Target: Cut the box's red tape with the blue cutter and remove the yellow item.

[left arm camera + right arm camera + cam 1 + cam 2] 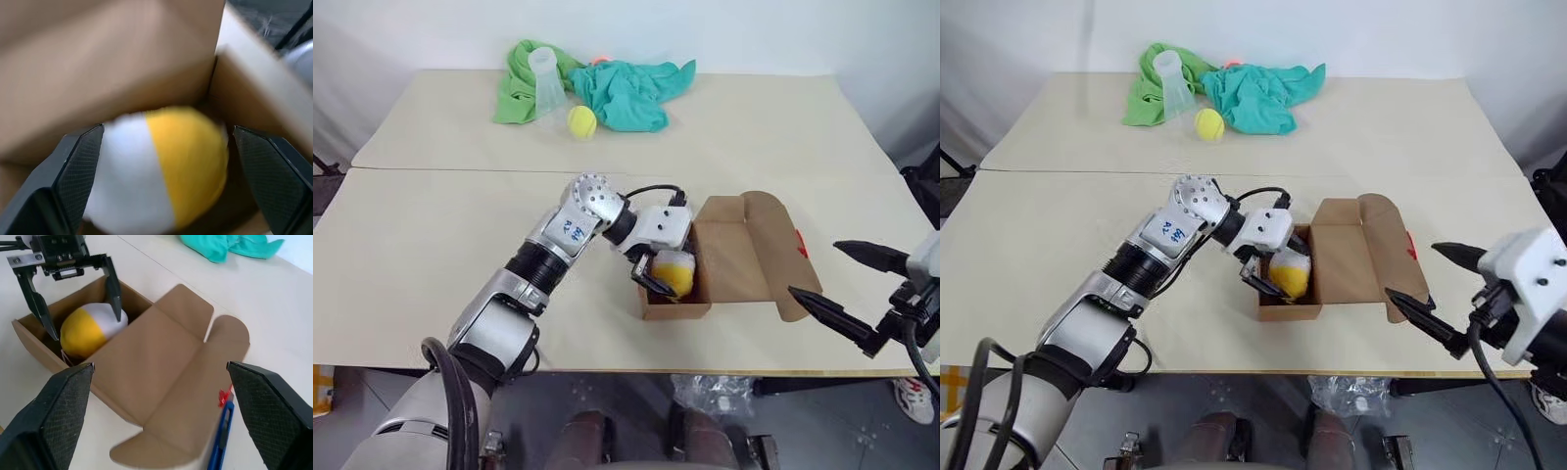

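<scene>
The left gripper (73, 296) was seen lowered into the box (161, 367), its two black fingers spread wide to either side of the yellow item (90, 330), which had not yet been clasped. The yellow item lay at the bottom of the open end of the box, its white end turned toward the back end of the box. The lid was laid flat on the table (431, 255), so the cutting step could be judged done; lifting the item out was what remained.

The right gripper (847, 289) was held clear of the box, off its right side, with its fingers apart and nothing between them.

In the right wrist view the blue cutter (221, 435) was shown lying on the table just beside the lid's edge, with a scrap of the red tape (225, 395) at that edge; in the head views only a red sliver could be made out there, and the cutter could not be told. In the left wrist view the item was shown close up between the fingers (73, 171), though contact could not be judged surely from it. In the head views a tennis ball (581, 121), a clear cup (546, 78) and crumpled cloths (626, 90) were seen well apart, at the table's far side.
</scene>
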Tool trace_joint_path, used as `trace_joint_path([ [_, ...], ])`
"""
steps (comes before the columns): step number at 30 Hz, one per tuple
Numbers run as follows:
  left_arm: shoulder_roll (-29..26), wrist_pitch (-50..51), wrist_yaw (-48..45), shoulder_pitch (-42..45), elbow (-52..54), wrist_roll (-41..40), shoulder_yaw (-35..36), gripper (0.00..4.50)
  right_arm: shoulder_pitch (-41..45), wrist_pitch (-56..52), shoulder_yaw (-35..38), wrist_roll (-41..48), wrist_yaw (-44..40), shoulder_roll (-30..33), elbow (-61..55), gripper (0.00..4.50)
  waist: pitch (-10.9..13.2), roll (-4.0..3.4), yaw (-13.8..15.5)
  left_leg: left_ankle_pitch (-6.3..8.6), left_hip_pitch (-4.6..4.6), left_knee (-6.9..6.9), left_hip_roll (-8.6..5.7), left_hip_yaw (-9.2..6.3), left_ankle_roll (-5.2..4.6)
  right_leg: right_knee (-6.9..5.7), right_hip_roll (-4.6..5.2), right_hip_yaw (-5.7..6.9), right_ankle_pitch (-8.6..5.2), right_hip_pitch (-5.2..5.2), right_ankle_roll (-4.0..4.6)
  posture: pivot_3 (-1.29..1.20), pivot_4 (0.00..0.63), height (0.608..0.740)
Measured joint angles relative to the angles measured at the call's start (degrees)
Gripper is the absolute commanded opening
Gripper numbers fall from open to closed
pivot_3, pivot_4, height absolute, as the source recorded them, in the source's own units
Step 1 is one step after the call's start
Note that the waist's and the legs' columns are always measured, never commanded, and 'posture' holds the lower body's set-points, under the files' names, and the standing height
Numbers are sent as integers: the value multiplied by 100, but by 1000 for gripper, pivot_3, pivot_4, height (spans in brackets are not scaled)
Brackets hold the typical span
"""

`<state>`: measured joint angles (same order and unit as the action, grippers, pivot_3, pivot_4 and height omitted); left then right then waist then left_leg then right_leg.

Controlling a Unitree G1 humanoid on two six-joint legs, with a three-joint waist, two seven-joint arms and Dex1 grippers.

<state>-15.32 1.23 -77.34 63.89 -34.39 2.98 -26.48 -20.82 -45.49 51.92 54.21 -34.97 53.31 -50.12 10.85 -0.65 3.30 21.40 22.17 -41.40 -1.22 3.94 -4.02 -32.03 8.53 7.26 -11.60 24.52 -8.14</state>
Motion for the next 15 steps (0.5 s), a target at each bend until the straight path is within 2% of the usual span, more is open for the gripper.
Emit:
trace_joint_path([
  [2,37,-114,8,34,-51,127,-36,4478,-53,66,79,-37,-28,-38,-68,4500,0,0,-7,1,0,0,0,0,-1,0,0,0,0,0,0,0,150,740],
  [4,97,-206,3,77,-113,206,-63,4088,-107,82,86,-43,-28,-106,-162,4500,0,0,-1,1,0,0,1,-2,-1,0,0,1,0,1,0,0,150,740],
  [15,283,-194,-109,338,-516,248,19,901,-149,127,87,-139,25,-166,-269,4500,0,0,0,2,1,-3,-1,0,-3,0,1,0,0,1,0,0,150,740],
])
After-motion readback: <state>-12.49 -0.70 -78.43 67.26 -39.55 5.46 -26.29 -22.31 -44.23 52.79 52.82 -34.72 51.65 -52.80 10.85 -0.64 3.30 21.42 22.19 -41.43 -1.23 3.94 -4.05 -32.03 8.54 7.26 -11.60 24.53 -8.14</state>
